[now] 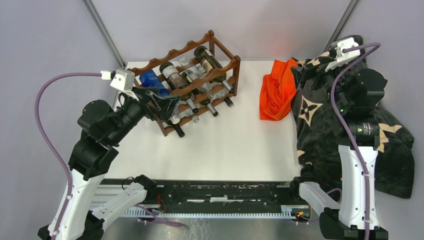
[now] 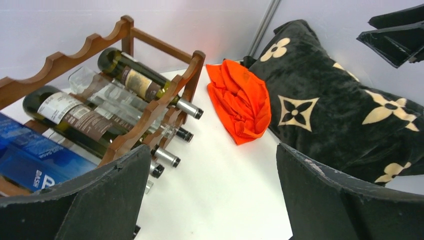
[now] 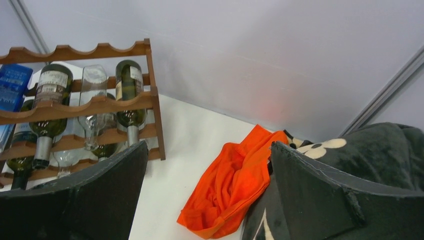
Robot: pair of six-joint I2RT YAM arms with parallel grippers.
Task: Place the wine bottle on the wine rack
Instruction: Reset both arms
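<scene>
The rack [image 1: 237,72] stands at the far left of the tabletop [image 1: 235,145], turned at an angle. Bottles fill it, lying down with their necks pointing near and right. On the top tier are a labelled dark bottle [image 3: 52,82], a clear one [image 3: 94,85] beside it and another dark one [image 3: 129,80] at the right end, with more below. A blue item [image 3: 14,80] lies at the left end. Which bottle is the task's I cannot tell. The left jaws are spread wide with nothing between them, just beside the rack's near left end. The right jaws, also spread and empty, hang at the far right over a black blanket [image 1: 325,135] with pale flowers. An orange cloth [image 1: 277,90] lies crumpled between rack and blanket, touching the blanket.
</scene>
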